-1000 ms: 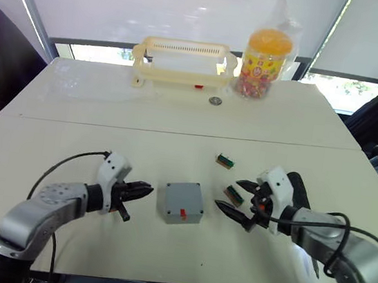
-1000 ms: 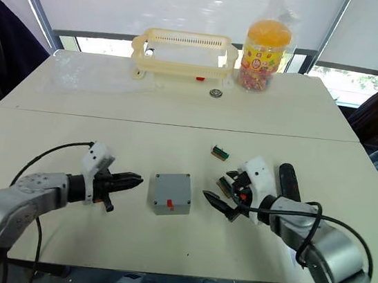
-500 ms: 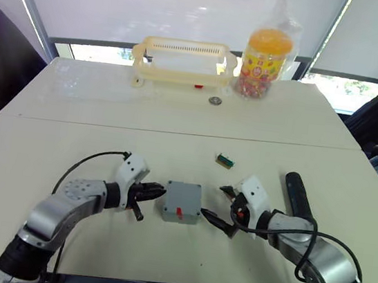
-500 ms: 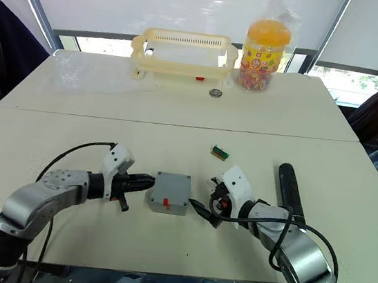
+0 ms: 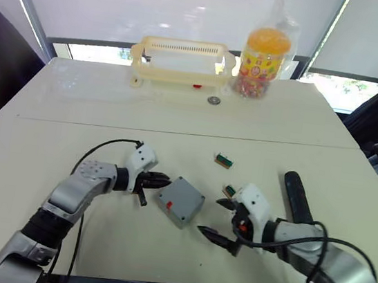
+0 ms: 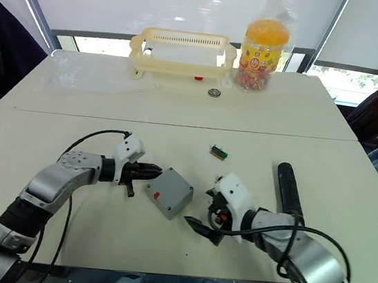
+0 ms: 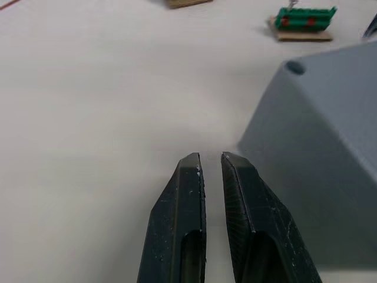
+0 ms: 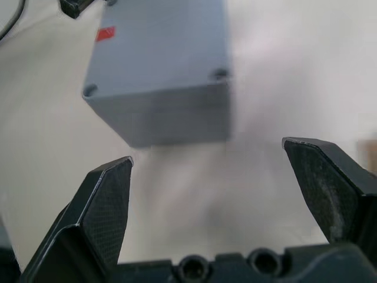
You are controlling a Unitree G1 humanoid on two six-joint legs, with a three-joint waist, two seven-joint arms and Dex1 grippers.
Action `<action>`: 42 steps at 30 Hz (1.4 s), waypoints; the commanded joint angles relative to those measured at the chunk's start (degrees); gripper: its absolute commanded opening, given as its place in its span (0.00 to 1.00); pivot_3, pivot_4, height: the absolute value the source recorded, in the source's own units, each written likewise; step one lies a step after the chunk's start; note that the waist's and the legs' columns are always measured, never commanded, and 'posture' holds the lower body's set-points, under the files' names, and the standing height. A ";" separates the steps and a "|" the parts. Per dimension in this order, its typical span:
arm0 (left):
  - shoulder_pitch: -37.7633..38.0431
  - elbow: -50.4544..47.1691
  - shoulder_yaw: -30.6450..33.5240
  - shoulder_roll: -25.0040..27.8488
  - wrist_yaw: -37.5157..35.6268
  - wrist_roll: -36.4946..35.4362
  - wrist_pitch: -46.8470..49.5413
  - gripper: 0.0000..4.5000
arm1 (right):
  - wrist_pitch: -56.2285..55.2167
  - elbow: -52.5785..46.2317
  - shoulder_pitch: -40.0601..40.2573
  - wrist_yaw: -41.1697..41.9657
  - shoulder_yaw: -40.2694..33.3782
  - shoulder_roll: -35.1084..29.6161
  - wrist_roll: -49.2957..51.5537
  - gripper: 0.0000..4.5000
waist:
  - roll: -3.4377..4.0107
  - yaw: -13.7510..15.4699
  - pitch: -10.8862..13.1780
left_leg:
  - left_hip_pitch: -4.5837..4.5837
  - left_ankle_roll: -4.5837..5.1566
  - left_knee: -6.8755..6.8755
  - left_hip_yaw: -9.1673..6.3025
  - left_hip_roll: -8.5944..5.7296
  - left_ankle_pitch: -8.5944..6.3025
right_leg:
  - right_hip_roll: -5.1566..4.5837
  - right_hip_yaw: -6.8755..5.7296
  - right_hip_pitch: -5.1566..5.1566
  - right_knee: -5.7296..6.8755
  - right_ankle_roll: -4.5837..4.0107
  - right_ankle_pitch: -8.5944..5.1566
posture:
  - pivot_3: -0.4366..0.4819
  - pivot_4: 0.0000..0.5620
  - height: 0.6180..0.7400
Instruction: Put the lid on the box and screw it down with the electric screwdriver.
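Left eye view: the box [image 5: 180,200] has turned crooked since a moment ago, nudged by the left gripper [image 5: 161,180], fingers together. The right gripper [image 5: 219,219], fingers wide apart, is still close beside the box, so no screwing yet.

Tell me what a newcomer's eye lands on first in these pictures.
First the grey box at the table's near middle, turned askew between the two hands. The left hand, fingers nearly together, sits right at the box's edge, while the right hand gapes wide, a short way off its other side. Next comes the bright orange-topped jar at the far edge beside a cream basket, and the black screwdriver lying to the right.
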 commanded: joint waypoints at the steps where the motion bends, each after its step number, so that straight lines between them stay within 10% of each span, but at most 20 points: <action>1: 4.20 -5.84 5.03 1.81 0.72 -3.00 2.83 0.11 | -1.90 3.22 -4.47 1.42 -5.63 -0.68 0.94 0.99 | 0.00 -0.43 0.00 | 0.00 0.00 0.00 0.00 0.01 0.00 | 0.01 0.00 0.00 0.01 0.00 0.00 | 0.48 0.27 1.00; 19: 26.11 -32.34 10.66 0.36 11.96 -11.85 17.27 0.11 | -30.82 37.17 -22.61 9.21 13.58 8.80 -22.77 0.99 | 0.01 -0.98 -0.01 | 0.06 -0.06 -0.04 -0.02 -0.01 0.03 | -0.02 0.03 0.00 0.08 -0.02 0.01 | 0.48 0.27 1.00; 42: 16.66 -22.50 6.44 0.73 9.25 -7.49 10.59 0.11 | -19.15 17.71 -11.01 8.83 13.21 10.12 -24.52 0.99 | 0.01 -0.99 -0.02 | 0.07 -0.09 -0.05 -0.03 -0.01 0.04 | -0.01 0.02 -0.02 0.10 -0.04 0.03 | 0.48 0.27 1.00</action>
